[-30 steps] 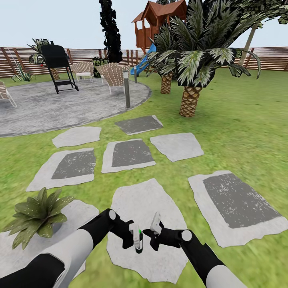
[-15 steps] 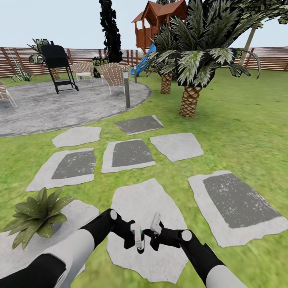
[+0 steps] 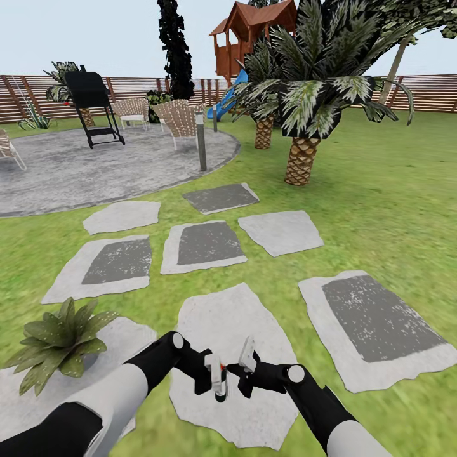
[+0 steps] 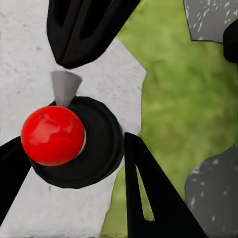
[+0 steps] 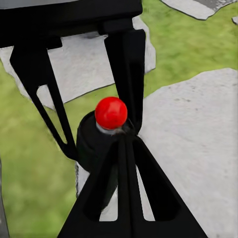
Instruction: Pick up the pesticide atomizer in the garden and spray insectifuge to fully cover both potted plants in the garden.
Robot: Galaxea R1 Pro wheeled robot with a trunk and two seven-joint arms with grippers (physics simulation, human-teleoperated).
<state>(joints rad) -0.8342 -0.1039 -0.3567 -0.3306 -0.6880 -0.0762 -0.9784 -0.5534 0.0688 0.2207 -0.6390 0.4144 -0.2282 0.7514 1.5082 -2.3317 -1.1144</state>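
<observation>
We see only one potted plant [image 3: 60,341], a spiky green rosette at lower left on a pale stone; its pot is hidden under the leaves. Before us lie green lawn [image 3: 381,209], flat grey stepping stones [image 3: 206,244], a round paved patio [image 3: 95,168] and a brown slat fence [image 3: 431,92]. The left gripper [image 3: 212,374] pinches the atomizer [image 3: 218,377], a round black bottle with a grey nozzle, held upright over a stone, with a red mark on top. The right gripper [image 3: 244,371] sits just beside it; whether its fingers are spread or pressed together, we cannot tell.
</observation>
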